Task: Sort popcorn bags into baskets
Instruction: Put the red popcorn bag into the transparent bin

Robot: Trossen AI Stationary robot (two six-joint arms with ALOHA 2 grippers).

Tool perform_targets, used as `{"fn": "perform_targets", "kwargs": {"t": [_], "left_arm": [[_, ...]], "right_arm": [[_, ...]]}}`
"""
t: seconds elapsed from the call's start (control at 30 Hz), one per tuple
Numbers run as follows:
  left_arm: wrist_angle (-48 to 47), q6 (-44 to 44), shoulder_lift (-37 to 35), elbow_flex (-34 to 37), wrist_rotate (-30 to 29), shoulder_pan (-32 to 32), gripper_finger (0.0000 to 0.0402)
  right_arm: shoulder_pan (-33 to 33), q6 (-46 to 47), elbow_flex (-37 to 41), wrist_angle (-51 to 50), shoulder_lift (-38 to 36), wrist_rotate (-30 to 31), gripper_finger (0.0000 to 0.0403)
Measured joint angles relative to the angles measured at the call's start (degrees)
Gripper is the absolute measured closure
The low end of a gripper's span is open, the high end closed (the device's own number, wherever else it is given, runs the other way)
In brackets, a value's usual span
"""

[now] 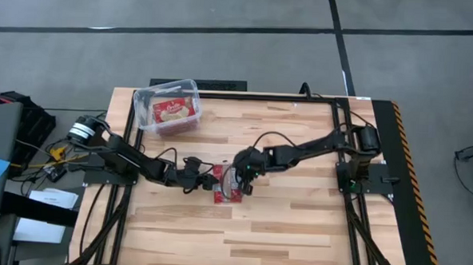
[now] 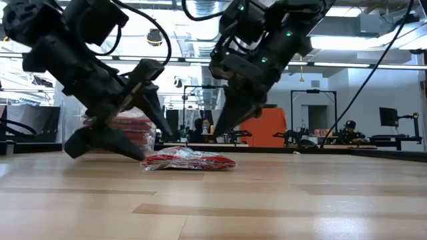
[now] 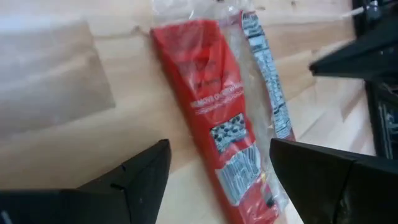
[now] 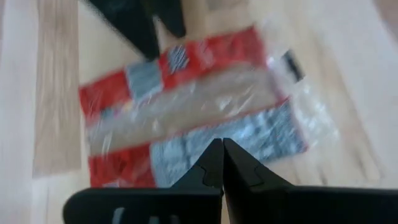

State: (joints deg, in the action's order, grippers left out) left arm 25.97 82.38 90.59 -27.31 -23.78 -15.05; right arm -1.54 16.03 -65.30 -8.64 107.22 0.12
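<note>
We see one flat red popcorn bag in clear crinkled wrap (image 1: 227,190) lying near the middle of the pale wooden plank counter (image 1: 296,231), with both dark arms bent in over it. In the low view the bag (image 2: 189,161) lies flat on the wood, its wrap bunched at the edges.

The left hand (image 1: 198,175) sits just beside the bag with its two dark fingers (image 3: 134,177) spread apart and gripping nothing; from its wrist camera the bag (image 3: 217,112) runs lengthwise between the fingers and out beyond them (a white printed side panel shows along one edge). We cannot tell whether those fingers touch the wrap.

The right hand (image 1: 242,179) is over the bag from the other side, its fingers pinched together to a single point with nothing between them. Its wrist camera shows that point (image 4: 222,163) just above the packet's bluish-white panels (image 4: 186,106), and the low view shows the tip (image 2: 220,120) clear of the bag, not touching it.

Toward the far left corner of the counter stands a clear plastic rectangular tub with rounded corners (image 1: 148,97), well apart from both hands. Inside it lies a second red packet with a yellow-cream centre picture (image 1: 174,111).
</note>
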Motion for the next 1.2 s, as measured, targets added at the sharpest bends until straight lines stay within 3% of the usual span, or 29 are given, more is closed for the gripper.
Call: {"fn": "perform_targets", "kwargs": {"t": [0.23, 0.47, 0.63, 0.93, 1.07, 1.2], "left_arm": [[12.1, -0.5, 8.0, -0.7, -0.3, -0.6, 0.0136], [9.8, -1.3, 8.6, -2.5, 0.4, -0.6, 0.0136], [7.3, -1.0, 8.7, -3.5, 0.4, -0.6, 0.0136], [7.3, -1.3, 8.7, -3.5, 0.5, -0.4, 0.014], [7.1, -1.3, 8.7, -3.5, 0.5, -0.4, 0.017], [6.2, -1.5, 8.7, -3.6, 0.8, -0.3, 0.0239]], "right_arm": [[-3.6, 0.1, 0.0, -2.2, 0.0, 5.7, 0.0397], [-4.1, 0.7, 0.0, -3.1, 4.7, 5.6, 0.0385], [-4.1, 0.8, -0.9, 2.0, 8.4, 2.6, 0.0392], [-2.1, 0.2, -2.3, 7.2, 9.2, 0.6, 0.0385], [-1.2, 0.1, -2.6, 7.1, 9.3, 0.4, 0.039], [-1.1, -0.1, -2.5, 6.2, 8.1, 1.2, 0.0389]]}}
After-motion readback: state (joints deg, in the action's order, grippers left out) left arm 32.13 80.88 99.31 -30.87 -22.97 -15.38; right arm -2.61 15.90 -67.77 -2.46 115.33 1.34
